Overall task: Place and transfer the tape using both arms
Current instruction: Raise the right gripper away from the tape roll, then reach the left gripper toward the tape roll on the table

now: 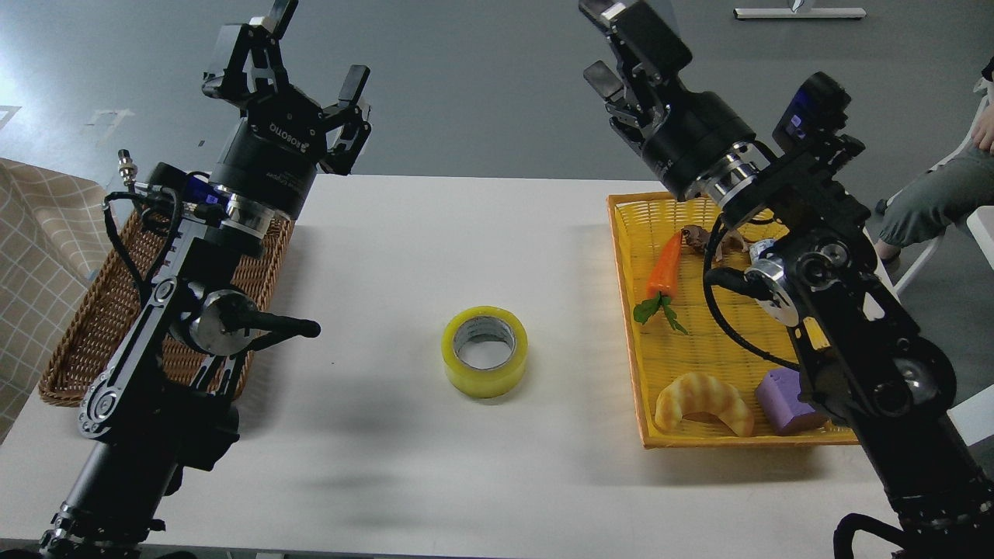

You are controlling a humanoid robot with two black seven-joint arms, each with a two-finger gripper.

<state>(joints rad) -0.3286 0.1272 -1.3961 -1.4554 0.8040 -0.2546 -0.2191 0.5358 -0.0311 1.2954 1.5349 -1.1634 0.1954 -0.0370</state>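
Observation:
The roll of yellow tape (485, 351) lies flat on the white table (404, 256) near its middle, with its grey-white core facing up. Nothing touches it. My left gripper (311, 50) is open and empty, raised high above the table's far left, well left of the tape. My right gripper (599, 43) is open and empty, raised high above the far edge of the table, up and to the right of the tape.
A yellow basket (633, 365) on the right holds a carrot (666, 266), a croissant (703, 400), a purple cube (786, 401) and a toy animal (703, 238) partly behind my right arm. A brown wicker basket (85, 326) sits at the left edge under my left arm.

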